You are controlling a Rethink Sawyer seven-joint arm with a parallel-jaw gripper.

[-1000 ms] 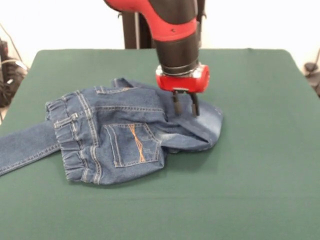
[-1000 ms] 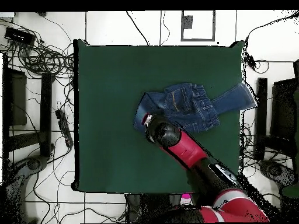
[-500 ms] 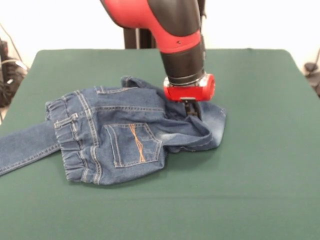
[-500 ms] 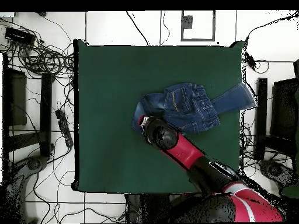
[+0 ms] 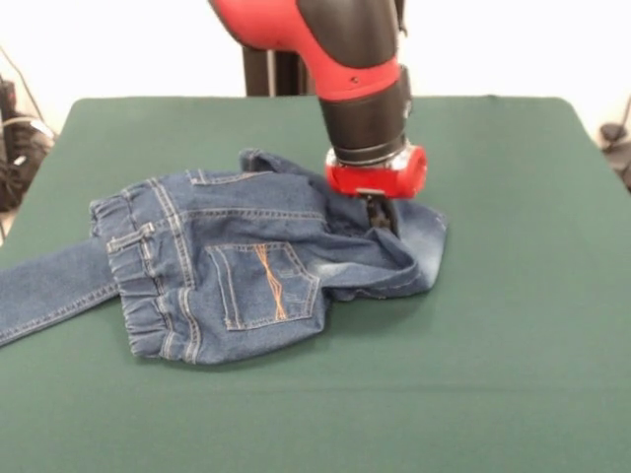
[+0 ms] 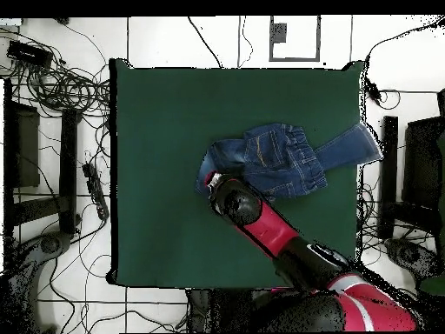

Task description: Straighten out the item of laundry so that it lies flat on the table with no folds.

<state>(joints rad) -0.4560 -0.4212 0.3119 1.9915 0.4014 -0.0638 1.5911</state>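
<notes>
Surroundings: white wall behind the pedestal in the front view; cables and dark stands lie on the floor around the worktop in the overhead view.
Worktop (image 5: pixel 513 345): green cloth, far bigger than the garment, mostly bare to the right and near side in the front view.
Jeans (image 5: pixel 237 266): bunched left of centre, waistband at the left, one leg running off the left edge, the other leg doubled back into a hump on the right.
Arm: red and black, coming down from the far side onto that hump.
Tool (image 5: pixel 382 215): tips sunk in the folded denim, drawn close together; seemingly pinching the fold, though cloth hides the contact.
Risk, layers: a pinch through both layers would drag the whole hump rather than open it.
Risk, grip: a shallow hold on thick denim could slip under a pull to the right.
Risk, far leg: it hangs over the worktop edge, and its weight may pull the garment left.
</notes>
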